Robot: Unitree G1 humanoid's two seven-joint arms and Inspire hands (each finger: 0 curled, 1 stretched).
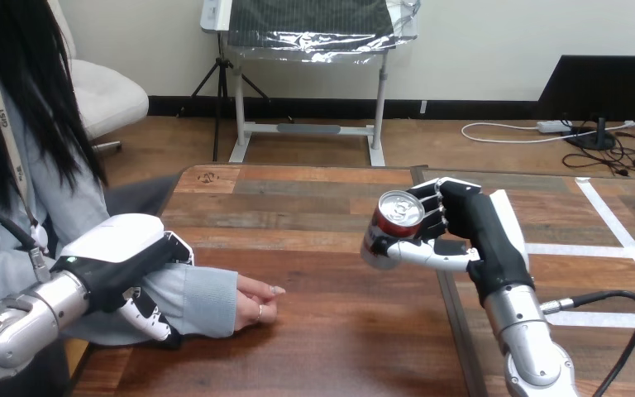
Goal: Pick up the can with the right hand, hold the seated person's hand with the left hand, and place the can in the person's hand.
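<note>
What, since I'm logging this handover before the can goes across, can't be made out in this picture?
All in the head view:
1. The left hand: its fingertips curl round the person's sleeve and pass out of sight beneath it.
2. The person's hand: its palm is hidden by its own curled fingers.
3. The can: its base faces away, and the right hand covers its far side.

Left hand (122,252) black, white shell on its back, jointed black-and-white fingers (150,319); right hand (473,225) identical; left forearm (26,322), right forearm (516,319) silver, round.
</note>
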